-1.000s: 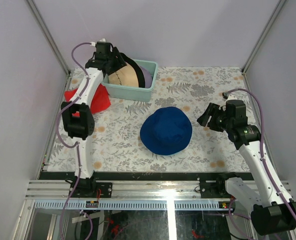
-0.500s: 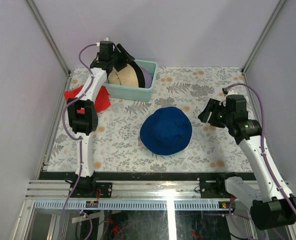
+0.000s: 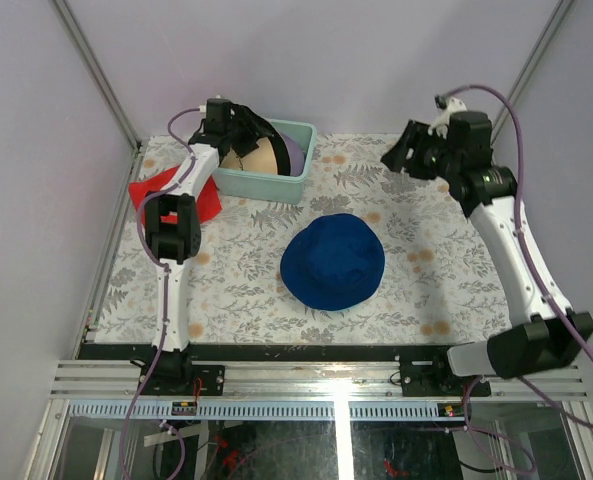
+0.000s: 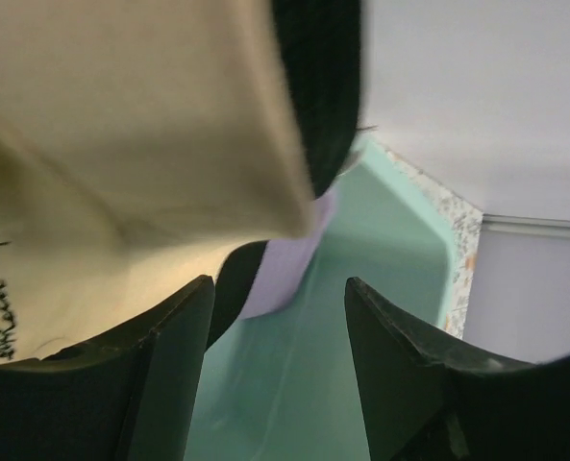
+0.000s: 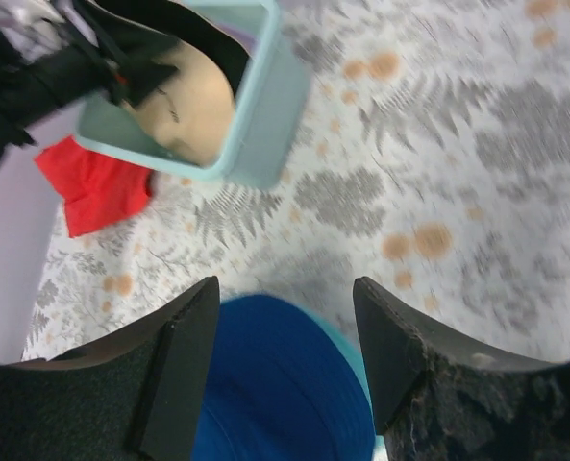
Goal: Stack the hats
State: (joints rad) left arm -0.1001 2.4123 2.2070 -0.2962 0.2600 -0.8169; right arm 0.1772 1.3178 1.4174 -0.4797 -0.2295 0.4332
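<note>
**A:** In the middle of the table (image 3: 426,290), what lies nearest the arm bases?

**B:** The dark blue hat (image 3: 333,262), crown up and flat on the floral cover, with nothing touching it. In the right wrist view a thin teal edge (image 5: 350,338) shows just beside its rim.

**A:** And farther back, on the left?

**B:** A red cloth (image 3: 191,200) lies flat, partly under the left arm. Just beside it to the right is the pale-teal bin (image 3: 261,185).

**A:** What is in the bin?

**B:** The tan hat (image 3: 256,155) fills most of it. The lavender hat (image 3: 293,152) is tucked against the bin's right wall. A black band of fabric arcs over the tan one, and I cannot tell what it belongs to.

**A:** The grippers?

**B:** The left gripper (image 4: 273,288) is at the bin's far left. Its fingers are apart with nothing between them, and the tan hat is close by. The right gripper (image 5: 286,288) hangs over the far right of the table, well apart from any hat, with its jaws spread and holding nothing.
</note>
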